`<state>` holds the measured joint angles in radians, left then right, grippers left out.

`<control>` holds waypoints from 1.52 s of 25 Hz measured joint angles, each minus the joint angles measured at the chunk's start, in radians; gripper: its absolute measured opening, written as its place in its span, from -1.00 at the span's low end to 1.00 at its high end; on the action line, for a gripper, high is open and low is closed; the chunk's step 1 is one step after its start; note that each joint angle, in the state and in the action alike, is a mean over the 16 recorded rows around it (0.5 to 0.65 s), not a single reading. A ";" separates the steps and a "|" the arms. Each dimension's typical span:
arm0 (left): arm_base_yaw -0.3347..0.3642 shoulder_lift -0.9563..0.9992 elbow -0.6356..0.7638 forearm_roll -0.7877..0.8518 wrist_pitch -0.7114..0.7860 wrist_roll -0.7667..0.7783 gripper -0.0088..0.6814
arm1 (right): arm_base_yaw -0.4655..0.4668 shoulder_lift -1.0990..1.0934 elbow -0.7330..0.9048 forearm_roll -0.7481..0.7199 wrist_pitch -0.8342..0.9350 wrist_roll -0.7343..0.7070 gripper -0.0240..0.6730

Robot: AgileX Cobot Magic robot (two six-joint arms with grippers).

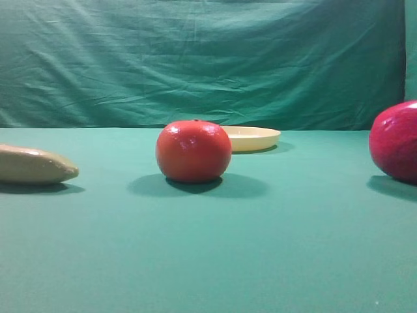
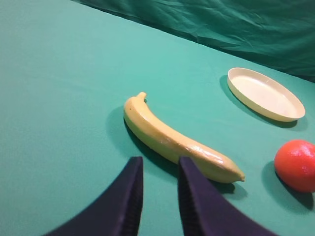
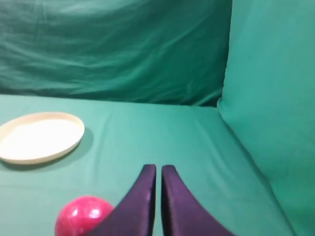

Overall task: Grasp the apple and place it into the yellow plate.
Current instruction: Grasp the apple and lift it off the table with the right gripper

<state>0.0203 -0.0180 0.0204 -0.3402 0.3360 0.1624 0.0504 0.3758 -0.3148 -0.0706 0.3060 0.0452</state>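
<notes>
One apple (image 1: 395, 140), one yellow plate (image 1: 253, 137), one orange-red fruit (image 1: 193, 150) and one banana (image 2: 178, 140) lay on the table (image 1: 208, 248), the plate at twelve o'clock of the orange-red fruit; the left end effector (image 2: 158, 169) stood slightly parted and empty, the right end effector (image 3: 158, 173) closed, empty.

left gripper (image 2: 158, 169): dark curved fingers | right gripper (image 3: 158, 169): same (purplish-black, tapered)

Orange-red fruit (image 1: 193, 150) mid-table, yellow plate (image 1: 255, 138) behind it; apple (image 1: 395, 140) right edge; banana (image 1: 34, 165) left.
</notes>
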 joint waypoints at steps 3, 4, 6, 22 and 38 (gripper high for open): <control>0.000 0.000 0.000 0.000 0.000 0.000 -0.52 | 0.000 0.113 -0.079 0.001 0.101 -0.020 -0.93; 0.000 0.000 0.000 0.000 0.000 0.000 -0.52 | 0.000 0.149 -0.104 0.002 0.135 -0.027 -0.93; 0.000 0.000 0.000 0.000 0.000 0.000 -0.52 | 0.000 0.217 -0.150 0.010 0.200 -0.041 -0.93; 0.000 0.000 0.000 0.000 0.000 0.000 -0.52 | 0.059 0.580 -0.369 0.142 0.433 -0.180 -0.93; 0.000 0.000 0.000 0.000 0.000 0.000 -0.52 | 0.155 0.885 -0.500 0.116 0.360 -0.218 0.08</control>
<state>0.0203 -0.0180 0.0204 -0.3402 0.3360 0.1624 0.2057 1.2605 -0.8147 0.0458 0.6655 -0.1727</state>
